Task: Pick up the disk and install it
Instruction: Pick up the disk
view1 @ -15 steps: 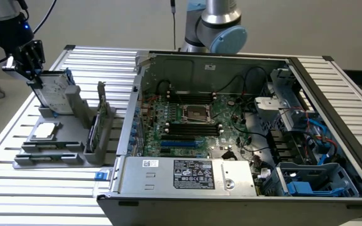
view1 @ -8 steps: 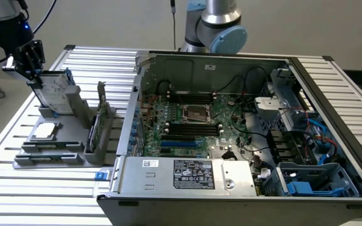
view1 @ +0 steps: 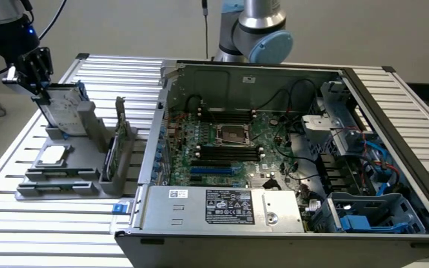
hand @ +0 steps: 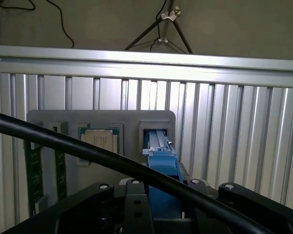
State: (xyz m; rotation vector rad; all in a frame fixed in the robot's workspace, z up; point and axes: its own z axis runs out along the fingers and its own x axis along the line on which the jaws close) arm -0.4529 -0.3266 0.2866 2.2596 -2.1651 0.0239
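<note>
The disk point(view1: 67, 107) is a silver-grey drive with a white label in a blue rail frame. It stands on edge, tilted, with its lower end in a slot of the grey holder point(view1: 65, 170) at the exterior view's left. My gripper point(view1: 40, 91) is at the disk's upper end, its fingers shut on that edge. In the wrist view the disk's blue frame point(hand: 163, 163) runs from between my fingers down into the holder's slot point(hand: 155, 134).
A small square silver chip point(view1: 54, 156) and a green circuit card point(view1: 114, 148) sit in the same holder. The open computer case point(view1: 274, 139) lies at the exterior view's right, with blue drive bays point(view1: 363, 220) in its near corner. A black cable point(hand: 88, 151) crosses the wrist view.
</note>
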